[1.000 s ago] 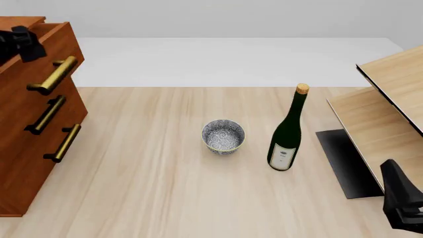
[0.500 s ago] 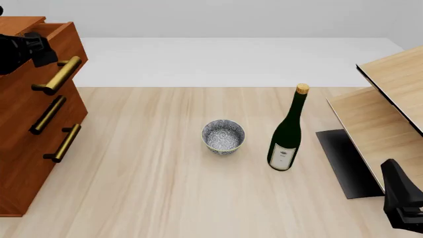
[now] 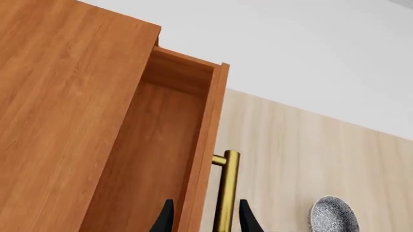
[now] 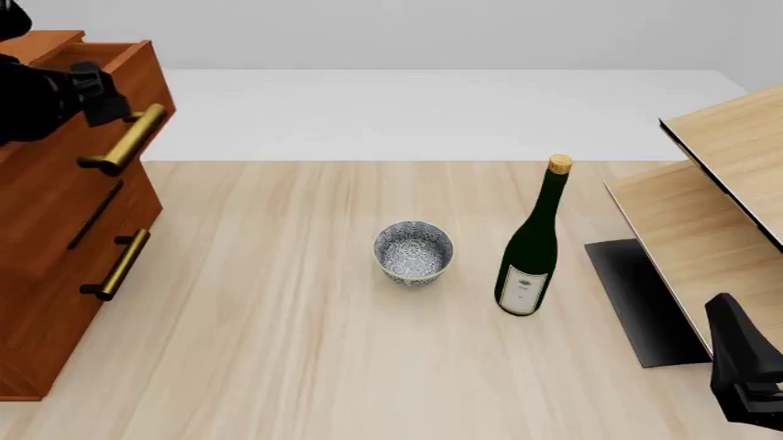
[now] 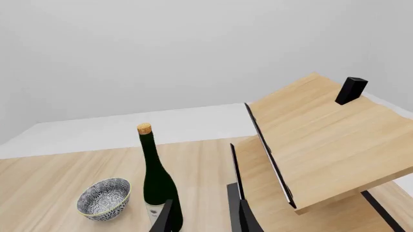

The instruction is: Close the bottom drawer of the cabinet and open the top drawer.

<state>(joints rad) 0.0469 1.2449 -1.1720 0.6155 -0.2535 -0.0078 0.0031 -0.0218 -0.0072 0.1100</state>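
The reddish-brown cabinet [image 4: 49,302] stands at the table's left edge. Its top drawer [image 4: 55,151] is pulled part way out, and its bare inside [image 3: 154,159] shows in the left wrist view. My left gripper [image 4: 98,96] [image 3: 205,220] is open around that drawer's brass handle [image 3: 226,193], one finger inside the front panel and the other outside the bar. The bottom drawer [image 4: 73,302] sits level with the cabinet's face, its handle [image 4: 119,263] free. My right gripper [image 4: 744,376] [image 5: 205,217] hangs open and holds nothing at the near right, far from the cabinet.
A patterned bowl [image 4: 413,252] and a dark green corked bottle [image 4: 533,247] stand mid-table. A pale slanted panel structure [image 4: 722,183] with a black base plate [image 4: 636,302] fills the right side. The middle drawer's handle [image 4: 92,215] lies in the top drawer's shadow.
The top drawer has slid further out of the cabinet, drawn along by my left gripper. Its shadow now covers the middle handle. The right arm has stayed still.
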